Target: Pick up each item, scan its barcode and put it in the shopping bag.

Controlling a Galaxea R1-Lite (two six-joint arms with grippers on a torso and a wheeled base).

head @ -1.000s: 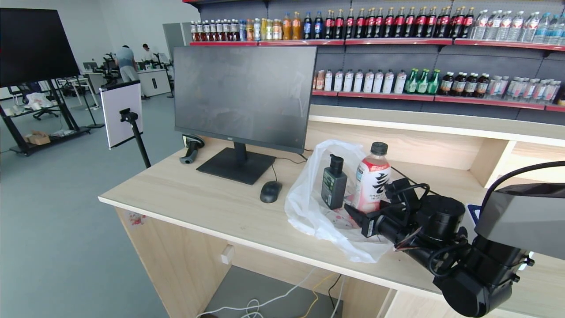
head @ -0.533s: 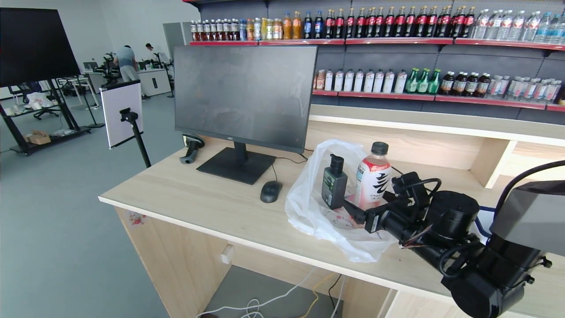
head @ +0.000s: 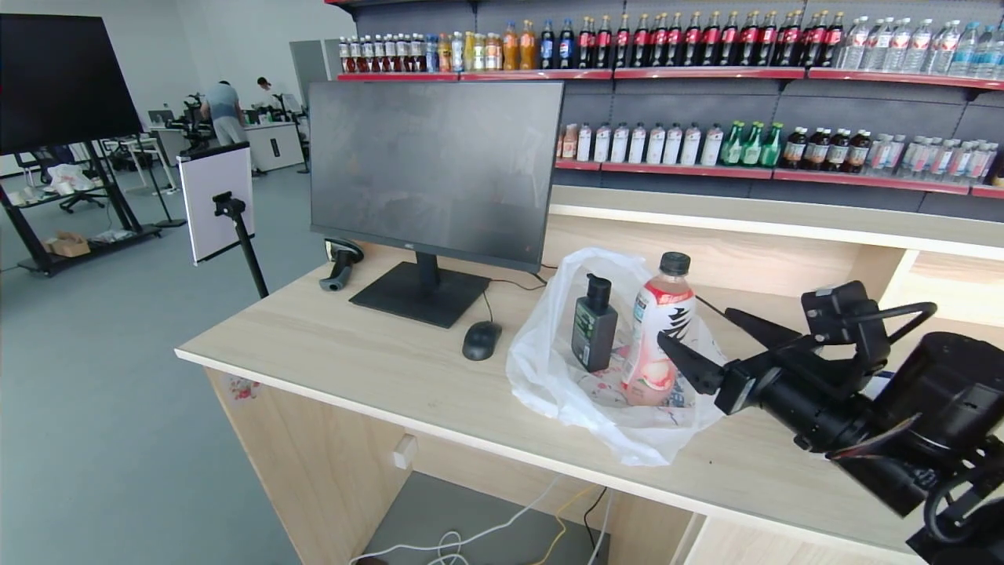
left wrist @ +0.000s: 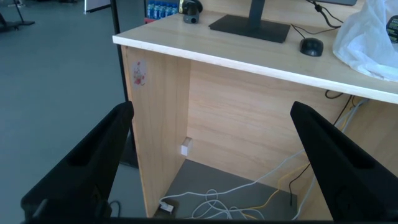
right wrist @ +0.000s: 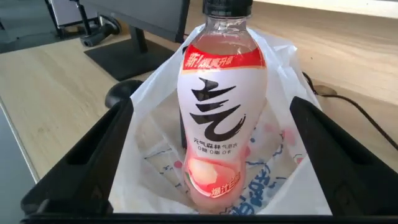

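Note:
A pink-and-white drink bottle (head: 657, 333) (right wrist: 214, 124) stands upright inside the white plastic shopping bag (head: 561, 384) (right wrist: 280, 162) on the wooden counter. Beside it in the bag stands a dark pump bottle (head: 594, 326). My right gripper (head: 696, 325) (right wrist: 211, 106) is open just to the right of the pink bottle, fingers pointing at it with nothing held. My left gripper (left wrist: 211, 109) is open and low, in front of the counter's wooden side panel (left wrist: 249, 118), with nothing between its fingers.
A monitor (head: 435, 173) on its stand, a black mouse (head: 481, 340) and a handheld barcode scanner (head: 339, 263) sit on the counter (head: 353, 353) left of the bag. Drink shelves (head: 706, 78) rise behind. Cables (left wrist: 217, 202) lie under the counter.
My right gripper has pulled back to the right and away from the pink bottle, which it was close around before. The bottle stays standing in the bag.

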